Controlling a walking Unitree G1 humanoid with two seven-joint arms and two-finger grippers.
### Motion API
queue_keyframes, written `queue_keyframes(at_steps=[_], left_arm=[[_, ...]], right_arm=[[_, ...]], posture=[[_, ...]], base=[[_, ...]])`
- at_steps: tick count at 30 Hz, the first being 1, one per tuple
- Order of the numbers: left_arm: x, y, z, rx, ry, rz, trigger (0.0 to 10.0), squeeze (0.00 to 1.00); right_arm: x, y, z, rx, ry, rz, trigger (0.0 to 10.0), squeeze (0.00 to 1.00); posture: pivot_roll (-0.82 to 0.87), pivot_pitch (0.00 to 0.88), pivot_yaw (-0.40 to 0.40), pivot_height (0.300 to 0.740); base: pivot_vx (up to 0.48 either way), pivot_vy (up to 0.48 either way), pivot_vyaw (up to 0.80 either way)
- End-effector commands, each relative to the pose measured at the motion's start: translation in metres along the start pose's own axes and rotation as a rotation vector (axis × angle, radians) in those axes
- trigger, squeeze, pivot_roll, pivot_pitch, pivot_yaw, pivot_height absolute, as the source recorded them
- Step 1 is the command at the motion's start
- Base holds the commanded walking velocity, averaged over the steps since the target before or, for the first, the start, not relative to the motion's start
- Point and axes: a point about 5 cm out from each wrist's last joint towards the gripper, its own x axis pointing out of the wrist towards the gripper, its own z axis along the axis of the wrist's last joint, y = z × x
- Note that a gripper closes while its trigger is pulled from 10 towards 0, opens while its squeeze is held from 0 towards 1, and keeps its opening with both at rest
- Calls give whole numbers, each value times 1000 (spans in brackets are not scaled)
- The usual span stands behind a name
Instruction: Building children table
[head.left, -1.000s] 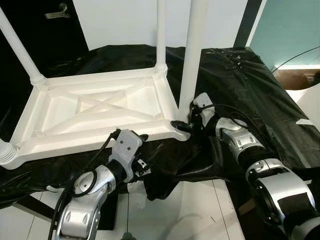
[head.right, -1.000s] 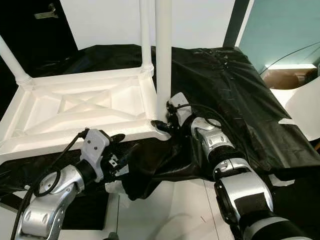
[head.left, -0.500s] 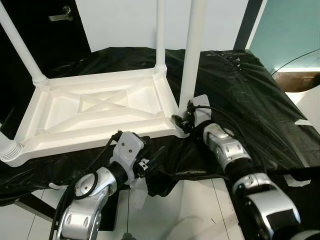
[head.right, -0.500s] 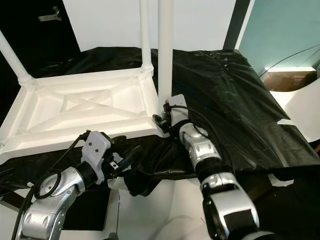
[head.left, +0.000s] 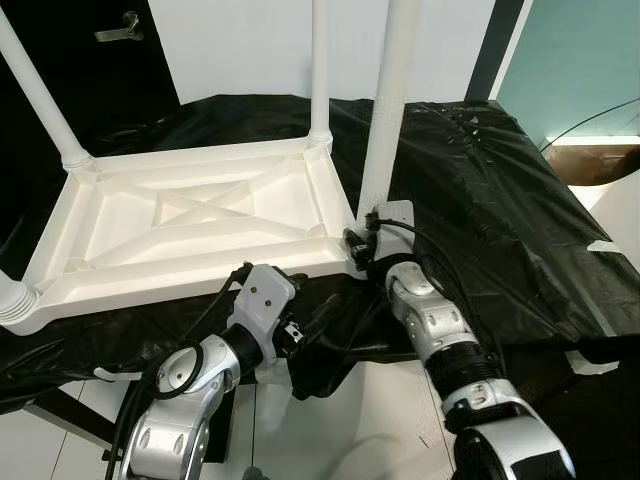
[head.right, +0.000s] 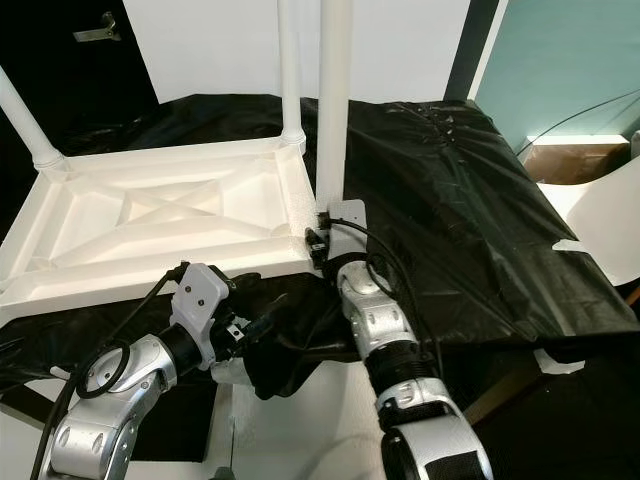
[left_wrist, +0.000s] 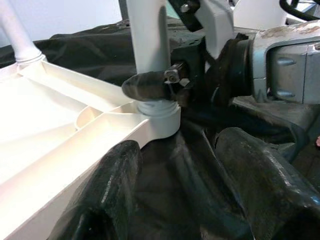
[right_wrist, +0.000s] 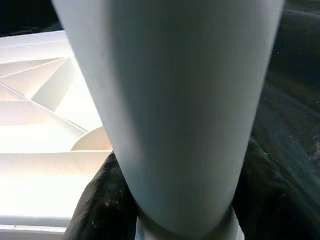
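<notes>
No readable text, label, brand, number or sign appears in any view. The white table top (head.left: 190, 225), its legs (head.left: 388, 100), the black sheet (head.left: 480, 190) and the silver arms carry no legible markings.

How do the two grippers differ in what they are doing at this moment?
The right gripper is closed around the base of the near white table leg, just above its socket; the left gripper holds nothing, its fingers apart. The right gripper reaches up to the corner of the upturned white tabletop; the left gripper sits higher, in front of the tabletop's edge, over the black plastic sheet. Both have black fingers.
</notes>
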Motion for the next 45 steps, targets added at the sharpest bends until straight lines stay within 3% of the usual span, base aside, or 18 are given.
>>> queue_keyframes(at_steps=[1,2,3,4,12,13,20,25,31,32,34,45], left_arm=[[0,3,-4,-12,21,79,10000,0],[0,3,-4,-13,20,81,10000,0],[0,3,-4,-13,20,81,10000,0],[0,2,-4,-16,20,83,10000,0],[-1,1,-5,-23,22,89,10000,0],[-1,1,-5,-23,22,90,10000,0],[-1,6,-3,-15,19,94,10000,0],[-1,6,-2,-14,19,95,10000,0],[-2,5,-3,-13,24,92,10000,0],[-3,6,-3,-12,24,94,10000,0],[-3,6,-2,-10,24,98,10000,0],[-6,5,-2,-13,27,117,10000,0]], right_arm=[[0,-5,6,18,-35,54,10000,180],[-3,-7,7,2,-38,63,10000,396],[-3,-7,7,2,-38,63,10000,396],[-5,-9,8,-3,-38,74,10000,1000],[-10,-20,8,-46,-49,234,10000,1000],[-9,-23,9,-66,-45,300,10000,0],[-1,-34,14,-183,16,542,10000,0],[2,-32,14,-209,47,588,10000,0],[12,-18,16,-294,87,690,10000,0],[13,-17,16,-315,93,698,7137,0],[14,-16,14,-337,107,715,0,0],[12,-24,2,-304,166,662,0,0]], posture=[[127,0,-39,740],[127,0,-39,740],[127,0,-39,740],[127,1,-41,740],[125,13,-37,740],[123,15,-36,740],[121,15,-23,740],[125,17,-21,740],[130,15,-17,740],[140,15,-19,740],[150,15,-22,740],[159,23,-40,740]], base=[[0,0,0],[0,0,0],[0,0,0],[0,0,0],[0,0,0],[0,0,0],[0,0,0],[0,0,0],[0,0,0],[0,0,0],[0,0,0],[0,0,0]])
